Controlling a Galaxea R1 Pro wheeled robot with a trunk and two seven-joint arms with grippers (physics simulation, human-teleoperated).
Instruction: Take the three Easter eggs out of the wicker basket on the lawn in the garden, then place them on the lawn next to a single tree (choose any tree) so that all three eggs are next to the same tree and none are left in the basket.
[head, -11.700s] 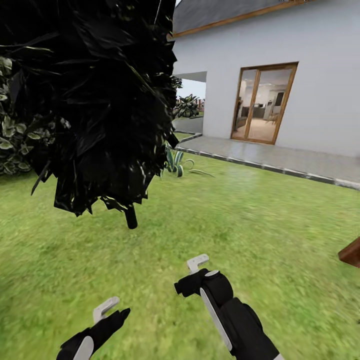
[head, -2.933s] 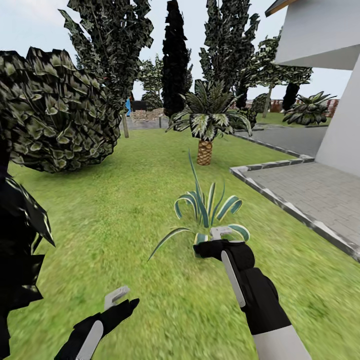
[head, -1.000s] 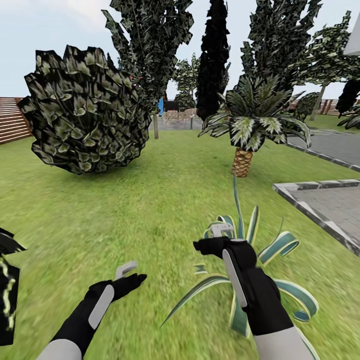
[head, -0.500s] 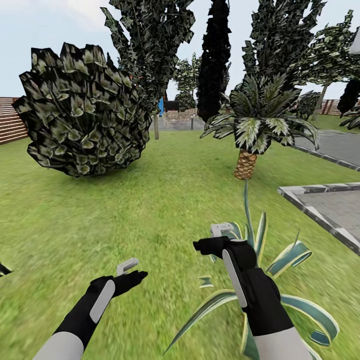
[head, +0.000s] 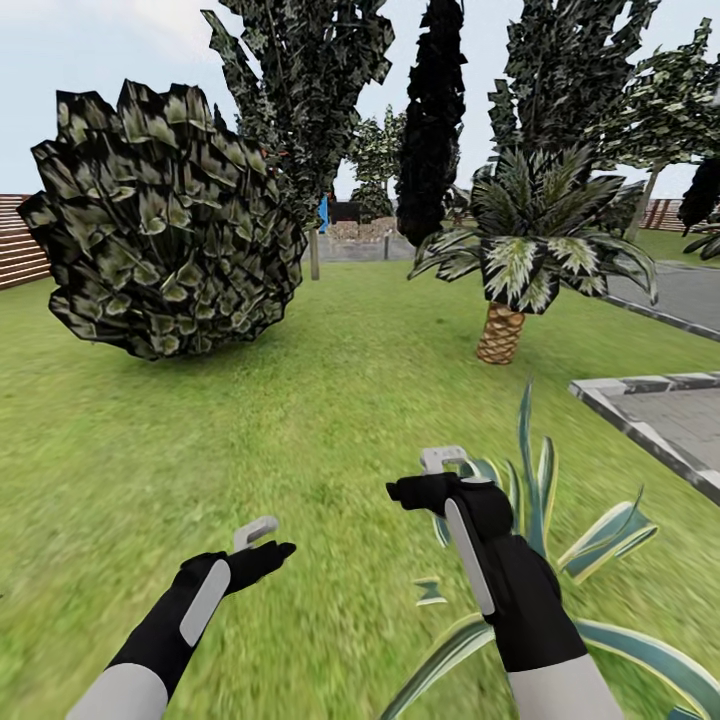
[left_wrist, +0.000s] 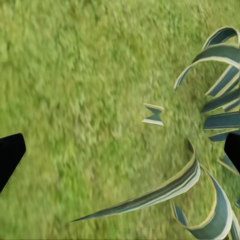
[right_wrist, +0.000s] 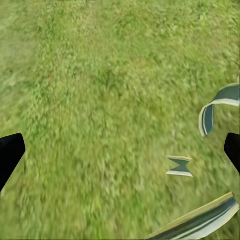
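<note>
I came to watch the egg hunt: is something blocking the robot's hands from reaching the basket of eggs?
Neither the basket nor the eggs can be seen here, so no blocker can be judged. Both the left tool and the right tool hang open over the lawn, with a striped spiky plant beside the right arm.

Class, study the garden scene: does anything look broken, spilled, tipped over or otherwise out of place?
One small oddity: a short striped leaf fragment sits on the lawn, apart from the striped-leaf plant beside the right gripper. Otherwise nothing stands out; the round bush and small palm stand upright.
</note>
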